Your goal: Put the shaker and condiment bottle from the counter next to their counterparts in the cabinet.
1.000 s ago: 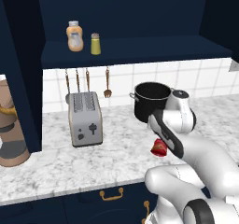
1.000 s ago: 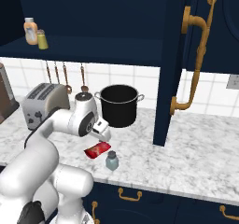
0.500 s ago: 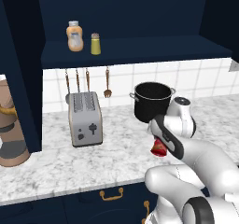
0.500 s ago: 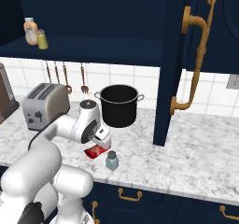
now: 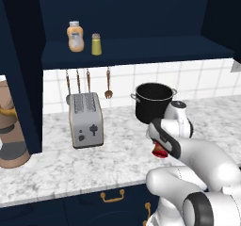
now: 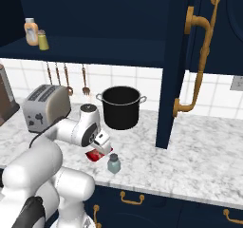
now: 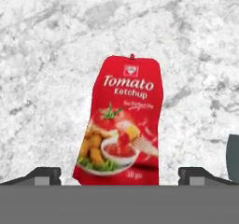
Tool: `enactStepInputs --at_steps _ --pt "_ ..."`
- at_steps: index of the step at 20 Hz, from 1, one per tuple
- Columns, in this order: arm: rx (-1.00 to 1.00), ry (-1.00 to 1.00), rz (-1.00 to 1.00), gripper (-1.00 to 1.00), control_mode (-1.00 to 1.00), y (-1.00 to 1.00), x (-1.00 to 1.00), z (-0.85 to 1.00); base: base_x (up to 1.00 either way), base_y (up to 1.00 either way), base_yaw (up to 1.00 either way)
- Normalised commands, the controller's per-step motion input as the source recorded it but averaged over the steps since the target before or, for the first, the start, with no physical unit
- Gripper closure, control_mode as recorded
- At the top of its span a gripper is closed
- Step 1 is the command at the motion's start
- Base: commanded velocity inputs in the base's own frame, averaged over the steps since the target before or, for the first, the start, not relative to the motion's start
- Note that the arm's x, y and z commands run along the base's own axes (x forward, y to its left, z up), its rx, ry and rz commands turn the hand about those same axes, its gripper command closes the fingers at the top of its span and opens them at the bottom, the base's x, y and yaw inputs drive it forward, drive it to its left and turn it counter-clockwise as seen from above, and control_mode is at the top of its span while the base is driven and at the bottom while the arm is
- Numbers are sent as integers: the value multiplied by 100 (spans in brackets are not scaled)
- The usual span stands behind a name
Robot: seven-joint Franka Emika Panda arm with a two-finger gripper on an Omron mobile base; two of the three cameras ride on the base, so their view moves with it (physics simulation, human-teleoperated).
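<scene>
Gripper: our gripper (image 7: 119, 174) was down low over the counter (image 5: 56, 166) with its jaws spread wide, one dark fingertip (image 7: 44, 175) on each side of the ketchup and nothing clamped between them.

Ketchup: the red tomato ketchup bottle (image 7: 122, 125) was lying flat on the marble, label up, right between the tips in the hand view. From the right base view we could just see a bit of red (image 6: 95, 155) poking out under the hand.

Shaker: the little grey-blue shaker (image 6: 113, 164) stood upright on the counter just beside the ketchup, near the front edge.

Cabinet: the navy cabinet (image 5: 136, 48) shelf up top had the fat orange bottle (image 5: 75, 36) and the yellow-green shaker (image 5: 96, 44) standing side by side towards the left.

Pot: a black pot (image 6: 121, 107) sat near the tiled wall, behind the hand.

Toaster: a silver toaster (image 5: 85, 119) was off to the left on the counter, with utensils (image 5: 87, 81) hanging on the wall above it.
</scene>
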Motion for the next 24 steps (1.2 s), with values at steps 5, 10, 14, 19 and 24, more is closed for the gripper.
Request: enactStepInputs --at_steps 5,10,14,19,24 --pt "0 5 0 -100 -100 0 15 -27 0 0 0" --pt "0 2 0 -100 -100 0 17 -31 0 0 0" --pt "0 0 0 -100 -100 0 11 -38 0 0 0" --pt "0 0 0 -100 -100 0 14 -41 0 0 0" --pt "0 1 0 100 -100 7 11 -44 0 0 0"
